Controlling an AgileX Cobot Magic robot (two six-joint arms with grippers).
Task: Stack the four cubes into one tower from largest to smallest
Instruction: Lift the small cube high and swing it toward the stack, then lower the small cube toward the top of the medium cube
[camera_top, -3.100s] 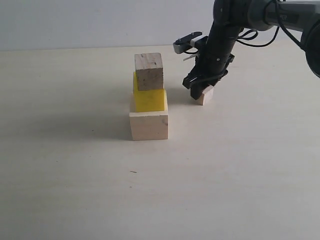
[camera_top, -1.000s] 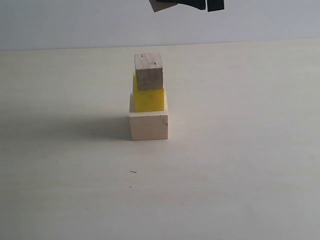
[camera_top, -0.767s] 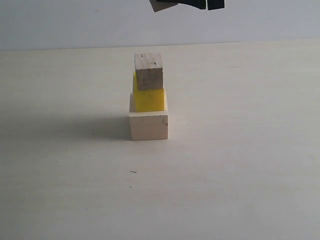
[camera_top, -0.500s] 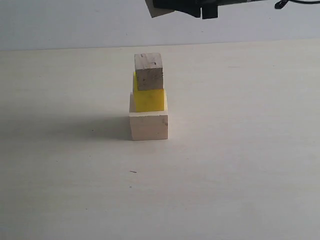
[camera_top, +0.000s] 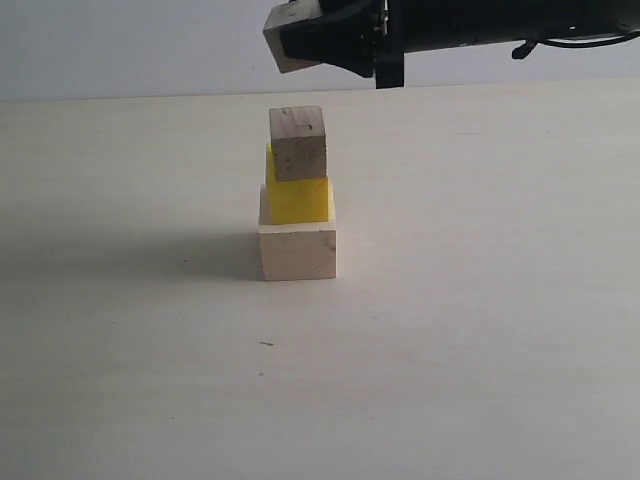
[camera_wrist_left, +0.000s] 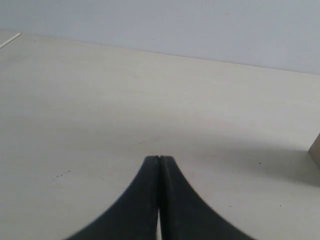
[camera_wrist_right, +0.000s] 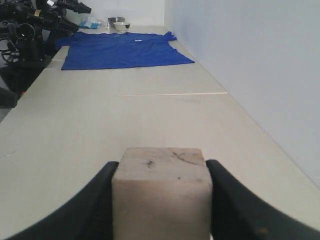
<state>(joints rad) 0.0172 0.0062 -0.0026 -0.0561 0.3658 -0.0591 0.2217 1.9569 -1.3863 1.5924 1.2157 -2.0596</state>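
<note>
Gripping tiny pale wood cube (camera_top: 290, 38), R gripper (camera_wrist_right: 159, 205) sits top centre, jaws mid-width round it; L gripper (camera_wrist_left: 159, 162) pinched closed; pale tabletop (camera_top: 480, 300), grey wall (camera_top: 130, 45).

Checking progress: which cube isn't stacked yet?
The tiny pale wood cube, held aloft in the right hand; the other three sit stacked in the tower.

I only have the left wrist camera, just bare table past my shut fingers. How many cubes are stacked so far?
Observer: Three: the largest pale wood cube, the yellow cube on it, and the speckled wood cube on top.
Operator: Where's the last one?
Observer: The right gripper holds the tiny pale cube between its fingers.
Operator: Is it touching the stack?
Observer: No, it hangs above the speckled wood cube, clear of it.
</note>
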